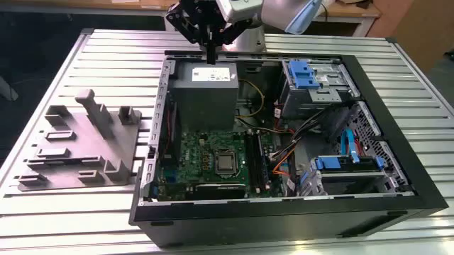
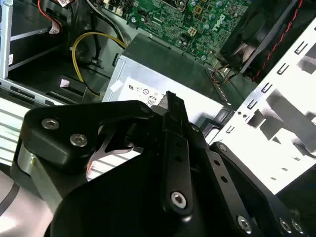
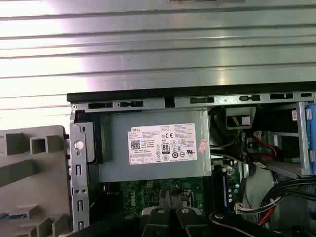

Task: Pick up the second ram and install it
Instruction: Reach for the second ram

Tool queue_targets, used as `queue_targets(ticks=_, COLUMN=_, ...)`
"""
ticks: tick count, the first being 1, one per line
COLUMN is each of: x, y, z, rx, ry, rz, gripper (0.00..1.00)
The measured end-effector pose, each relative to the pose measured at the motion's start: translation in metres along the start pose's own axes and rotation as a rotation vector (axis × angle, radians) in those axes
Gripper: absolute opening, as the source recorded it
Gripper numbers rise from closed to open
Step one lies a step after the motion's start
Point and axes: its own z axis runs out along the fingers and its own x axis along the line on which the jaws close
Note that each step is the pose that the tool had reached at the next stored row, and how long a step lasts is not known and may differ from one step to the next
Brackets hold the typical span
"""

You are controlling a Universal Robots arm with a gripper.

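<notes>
Aluminium slats make up the tabletop (image 1: 71, 58), and on it lies a black computer case (image 1: 284, 212), its side open upward. At the exterior view's left, just beside the case, sits a grey plastic holder tray (image 1: 67, 166) of upright posts and slots. Inside the case a grey power supply (image 1: 202, 101) fills the far corner, with the green motherboard (image 1: 202, 154) next to it on the near side; drive cages (image 1: 307, 74) with blue clips stand toward the exterior view's right. The pincer (image 1: 211, 58) hangs above the far end of the power supply, apart from it, black fingers (image 2: 175, 148) pressed together into one narrow blade that points down. In the first wrist view its tips show against the motherboard. The second ram (image 3: 224, 190) appears as a slim bluish strip standing on edge in a holder on the grey tray, well apart from the pincer; its chips cannot be made out.
</notes>
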Motion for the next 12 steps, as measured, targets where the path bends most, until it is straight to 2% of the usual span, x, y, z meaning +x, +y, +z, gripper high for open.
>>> queue_targets(ticks=12, x=0.0, y=0.0, z=0.0, rx=0.0, ry=0.0, rz=0.0, gripper=0.1)
